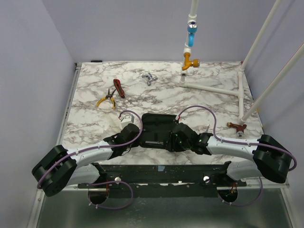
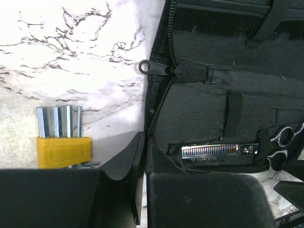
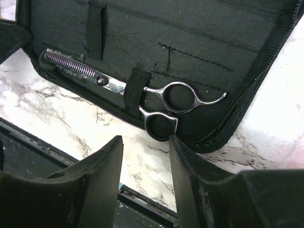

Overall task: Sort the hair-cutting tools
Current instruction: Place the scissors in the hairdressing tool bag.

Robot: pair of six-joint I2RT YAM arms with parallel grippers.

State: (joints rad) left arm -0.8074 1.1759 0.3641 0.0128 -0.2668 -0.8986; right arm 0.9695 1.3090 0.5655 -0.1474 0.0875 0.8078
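Scissors [image 3: 111,84] lie strapped in the case [image 3: 213,42], blades upper left, loops lower centre, just above our spread, empty right pincer [image 3: 145,142]; we judge it nearer. Left pincer [image 2: 146,138] is pressed together at the case's edge.

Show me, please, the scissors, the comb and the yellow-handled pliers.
scissors [image 3: 115,87], right wrist view, on the blade beside the pivot.
comb [image 2: 209,21], left wrist view, on its teeth.
yellow-handled pliers [image 1: 101,102], top external view, on a yellow handle.
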